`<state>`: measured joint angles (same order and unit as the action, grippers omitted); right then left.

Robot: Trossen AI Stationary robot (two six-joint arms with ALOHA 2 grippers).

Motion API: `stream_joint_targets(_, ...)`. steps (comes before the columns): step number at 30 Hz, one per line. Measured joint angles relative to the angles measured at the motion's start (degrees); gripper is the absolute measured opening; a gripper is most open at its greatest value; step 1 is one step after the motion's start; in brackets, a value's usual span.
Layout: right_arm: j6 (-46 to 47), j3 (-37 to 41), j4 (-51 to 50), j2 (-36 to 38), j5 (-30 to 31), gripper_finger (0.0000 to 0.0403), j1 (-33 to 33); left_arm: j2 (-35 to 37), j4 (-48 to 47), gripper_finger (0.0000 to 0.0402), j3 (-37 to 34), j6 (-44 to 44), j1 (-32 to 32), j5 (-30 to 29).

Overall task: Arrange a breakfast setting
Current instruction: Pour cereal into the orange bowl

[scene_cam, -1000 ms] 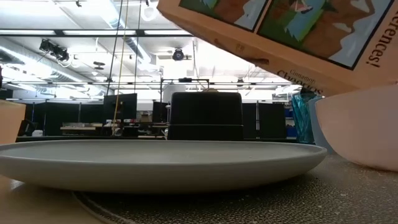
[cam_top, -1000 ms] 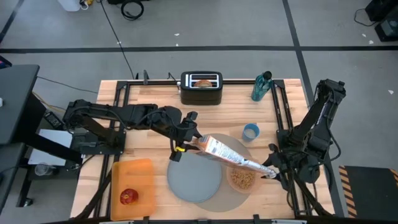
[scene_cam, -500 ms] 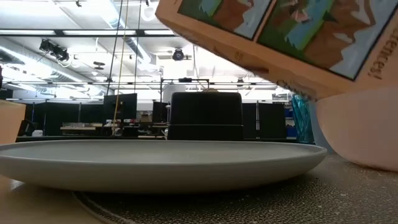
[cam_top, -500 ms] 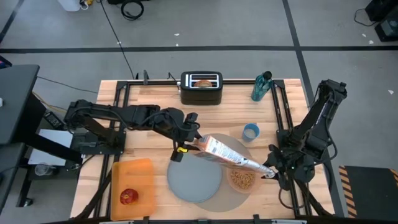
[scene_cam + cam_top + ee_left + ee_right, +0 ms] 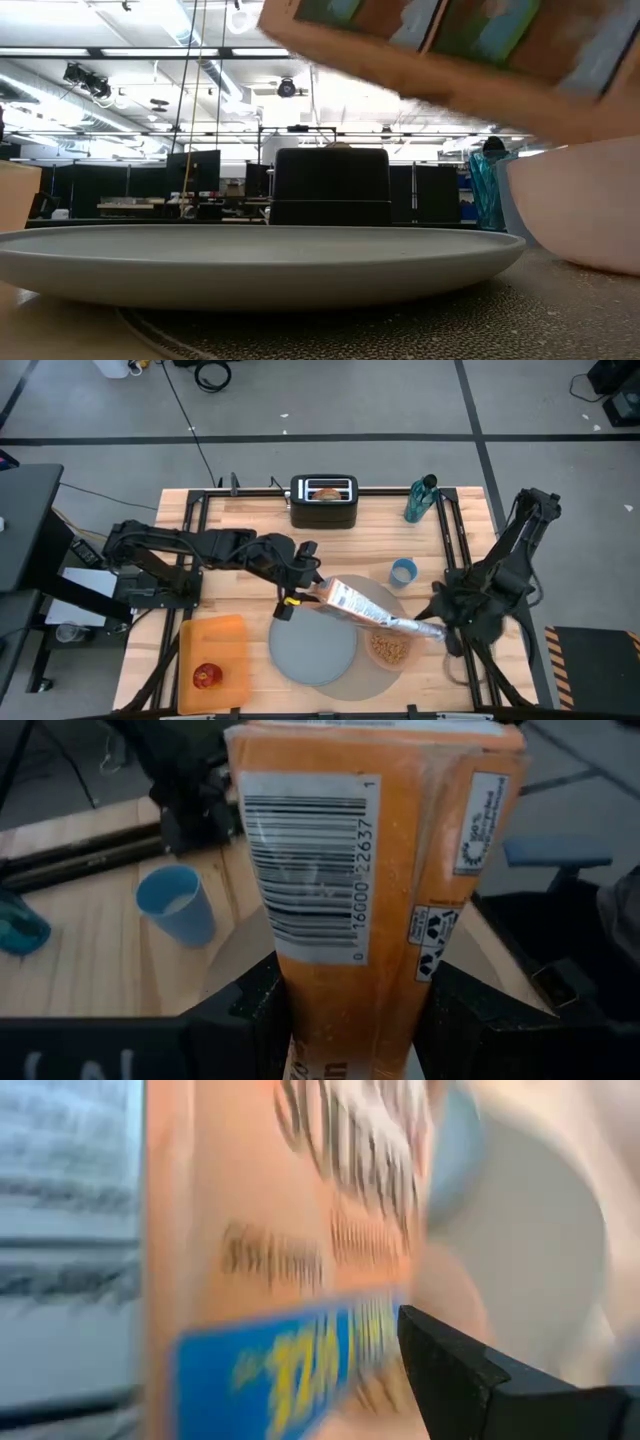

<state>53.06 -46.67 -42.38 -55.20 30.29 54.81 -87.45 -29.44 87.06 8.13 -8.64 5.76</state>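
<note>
An orange cereal box [image 5: 365,608] hangs slanting above the grey mat [image 5: 352,682], spanning from my left gripper [image 5: 308,588] to my right gripper [image 5: 440,628]. Only my left gripper is shut on it. Its right end is over the pink bowl [image 5: 390,649], which holds cereal and stands on the mat beside the blue-grey plate [image 5: 312,650]. In the low view the box [image 5: 450,50] shows blurred above the plate [image 5: 260,260] and bowl [image 5: 580,210]. A bagel half [image 5: 325,490] sticks out of the toaster. The red apple [image 5: 207,677] lies on the orange board. My left gripper pinches the box's left end between its two fingers [image 5: 255,1015], one on each side of the barcode face [image 5: 320,920]. The fingers reach along the box, slanting down from the table's left. The box is clear of the table. My right gripper is part open around the box's right end [image 5: 425,628], coming from the table's right. In its wrist view, one finger [image 5: 480,1380] lies against the printed face [image 5: 300,1280]. The other finger is hidden and the view is blurred. That end hangs over the bowl.
The black toaster [image 5: 324,502] stands at the far edge, and a teal bottle [image 5: 420,498] is at the far right. A blue cup [image 5: 403,571] stands just beyond the mat. The orange board [image 5: 212,650] lies at the near left.
My right gripper has moved a little toward the far edge, taking the box's right end with it. The box still slants over the bowl. Its left end has stayed in my left gripper.
</note>
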Motion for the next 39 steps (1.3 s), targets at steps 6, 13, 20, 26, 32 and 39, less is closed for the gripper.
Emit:
stream_joint_targets(6, -4.9, -0.17, 1.12, 0.13, -0.82, 0.0192, -1.3, -0.1, -0.41, 0.0171, -0.06, 0.03, -0.01, 0.01)
stream_joint_targets(13, -4.83, 0.7, 2.96, -0.18, -0.49, 0.0192, -1.13, -0.13, -0.55, 0.0171, -0.05, -0.34, -0.03, -0.19)
stream_joint_targets(20, -4.96, 0.69, 3.25, -0.02, -1.01, 0.0192, -0.87, -0.03, -0.6, 0.0171, 0.03, -0.47, -0.01, -0.15)
stream_joint_targets(26, -5.56, 0.69, 3.17, 0.5, 1.32, 0.0192, -0.79, -0.03, -1.75, 0.0171, -0.11, -0.55, 0.01, -0.18)
stream_joint_targets(32, -6.72, 0.69, 4.05, 0.5, 1.86, 0.0192, -0.83, 0.01, -4.37, 0.0171, -1.28, -1.79, -0.01, -1.64)
stream_joint_targets(39, -6.61, 0.14, 4.1, 0.48, 1.74, 0.0192, -0.99, 0.11, -4.47, 0.0171, -0.26, -0.83, -0.01, -2.03)
